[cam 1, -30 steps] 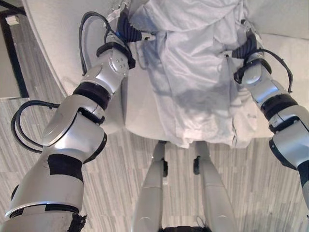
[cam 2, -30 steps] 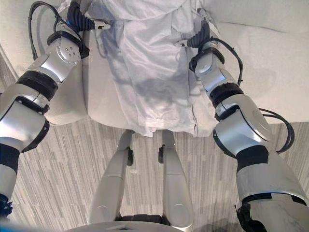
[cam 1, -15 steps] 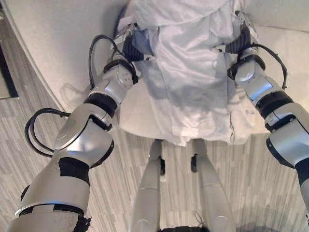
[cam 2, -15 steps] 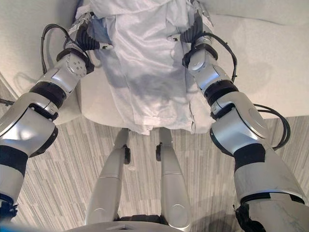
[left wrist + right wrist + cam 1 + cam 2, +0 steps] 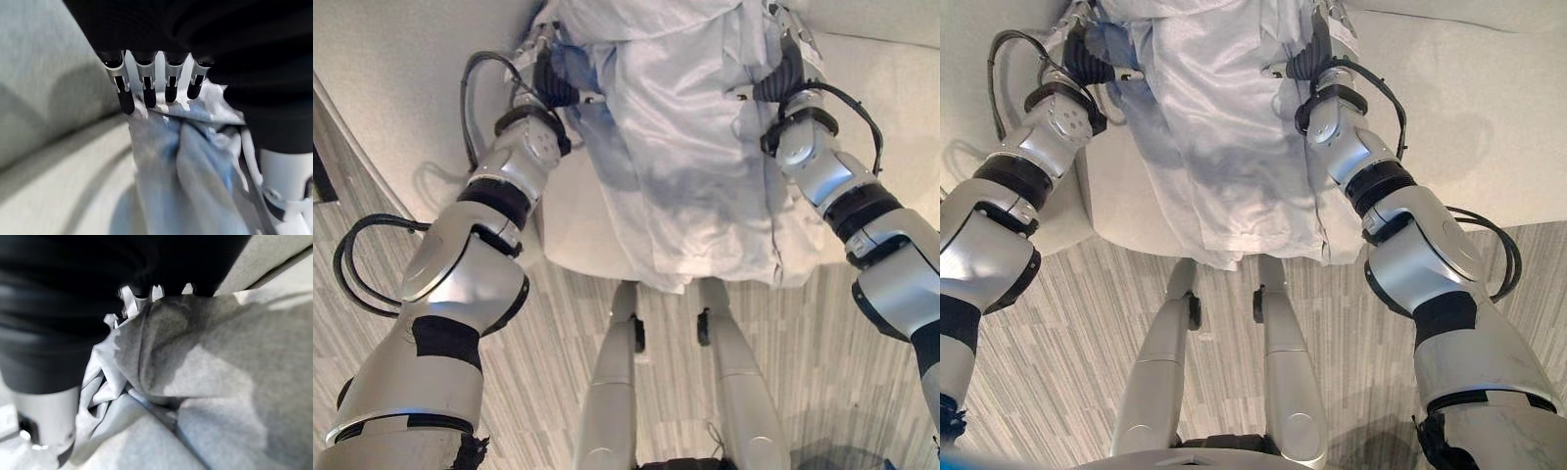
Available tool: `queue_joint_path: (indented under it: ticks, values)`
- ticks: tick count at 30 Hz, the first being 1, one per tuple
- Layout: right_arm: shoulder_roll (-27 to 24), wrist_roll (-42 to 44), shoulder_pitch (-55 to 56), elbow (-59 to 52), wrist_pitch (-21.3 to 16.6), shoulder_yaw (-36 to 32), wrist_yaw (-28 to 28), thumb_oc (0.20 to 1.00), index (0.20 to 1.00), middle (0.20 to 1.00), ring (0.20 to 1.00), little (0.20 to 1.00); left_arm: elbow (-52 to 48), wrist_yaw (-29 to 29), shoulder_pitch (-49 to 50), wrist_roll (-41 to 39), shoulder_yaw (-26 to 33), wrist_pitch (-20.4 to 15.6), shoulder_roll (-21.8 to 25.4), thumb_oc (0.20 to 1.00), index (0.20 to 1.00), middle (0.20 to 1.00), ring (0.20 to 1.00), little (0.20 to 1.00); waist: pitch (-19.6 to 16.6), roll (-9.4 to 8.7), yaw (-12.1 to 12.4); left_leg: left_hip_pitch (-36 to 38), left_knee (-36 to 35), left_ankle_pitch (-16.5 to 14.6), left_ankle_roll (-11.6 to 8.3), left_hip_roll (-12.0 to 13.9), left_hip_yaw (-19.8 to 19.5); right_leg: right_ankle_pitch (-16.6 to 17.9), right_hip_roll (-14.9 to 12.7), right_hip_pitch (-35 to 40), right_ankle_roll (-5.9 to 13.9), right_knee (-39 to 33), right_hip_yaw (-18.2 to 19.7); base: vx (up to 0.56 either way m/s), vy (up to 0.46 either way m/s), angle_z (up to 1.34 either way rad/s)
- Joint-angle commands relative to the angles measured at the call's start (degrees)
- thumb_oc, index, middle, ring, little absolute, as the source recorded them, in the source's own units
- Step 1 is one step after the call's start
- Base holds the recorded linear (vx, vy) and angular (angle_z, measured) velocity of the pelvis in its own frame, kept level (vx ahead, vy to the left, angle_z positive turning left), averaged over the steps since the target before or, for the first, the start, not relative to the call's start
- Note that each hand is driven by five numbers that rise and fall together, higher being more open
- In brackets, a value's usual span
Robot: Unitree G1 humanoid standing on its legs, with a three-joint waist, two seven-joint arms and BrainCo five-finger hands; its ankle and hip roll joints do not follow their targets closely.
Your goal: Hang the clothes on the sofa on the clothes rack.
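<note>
A white and pale blue garment [image 5: 695, 166] lies on the seat between my two hands, its hem dangling in front of the light sofa [image 5: 1469, 117]. My left hand [image 5: 553, 83] is at the garment's upper left edge. In the left wrist view its fingers [image 5: 145, 93] curl down onto a bunched fold of the cloth [image 5: 195, 166]. At the upper right edge is my right hand [image 5: 786, 76]. In the right wrist view the cloth [image 5: 220, 362] drapes over that hand [image 5: 73, 308] and covers its fingers.
The sofa's curved pale seat and arm [image 5: 431, 98] lie under and behind the garment. A grey striped plank floor [image 5: 862, 372] runs in front of the sofa.
The whole picture has swung a little. Both hands stay at the garment's upper edges, and it lies between them as before.
</note>
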Motion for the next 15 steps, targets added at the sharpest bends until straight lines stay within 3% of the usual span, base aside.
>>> queue_joint_path:
  ticks: [1,15]
  values:
    - [2.97,-2.94,-1.69,-2.76,-3.5,-1.42,-0.73,1.0,1.0,1.0,1.0,1.0,1.77,4.38,-7.02,2.49,0.18,0.13,4.67,1.0,1.0,1.0,1.0,1.0,0.7,-0.05,1.84,3.87,-7.19,2.54,0.1,-1.41,-4.69,-6.49,-1.11,4.32,6.79,0.69,0.64,0.0,0.0,0.0]
    - [3.47,-3.98,-0.23,-7.47,-4.12,-2.18,-1.72,1.0,1.0,1.0,1.0,1.0,3.02,3.85,-11.55,7.58,-5.18,1.72,4.19,1.0,1.0,1.0,1.0,1.0,1.07,-0.4,0.73,2.28,-7.19,2.63,0.13,-1.22,-4.39,-6.13,-1.25,2.62,7.01,0.69,0.69,0.0,0.002,0.0]
